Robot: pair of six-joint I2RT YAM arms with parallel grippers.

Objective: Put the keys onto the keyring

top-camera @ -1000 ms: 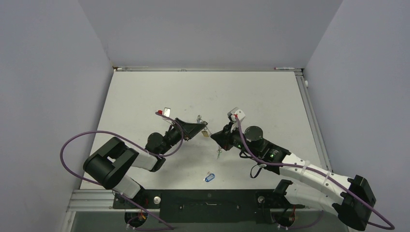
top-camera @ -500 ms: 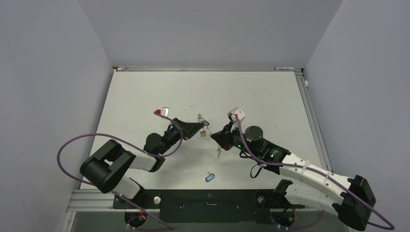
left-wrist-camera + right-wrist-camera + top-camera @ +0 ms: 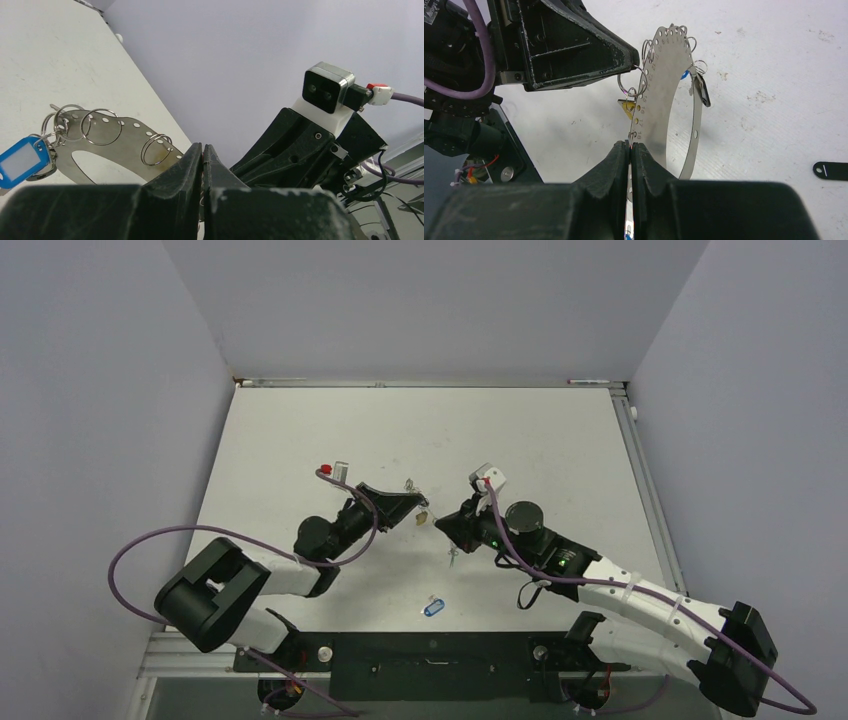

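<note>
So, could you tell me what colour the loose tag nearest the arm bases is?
The tag is blue; the top view shows it best.

Bright, even, diffuse light, soft shadows; the keyring (image 3: pixel 656 85) glints, and wrist views blur at bottom

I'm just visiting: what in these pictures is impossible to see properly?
- Top view: the keyring between the arms is too small to make out.
- Left wrist view: the left gripper hides whether its shut jaws pinch anything.
- Right wrist view: the right gripper covers the keyring's lower end, and a black tag is cut off by the right edge.
</note>
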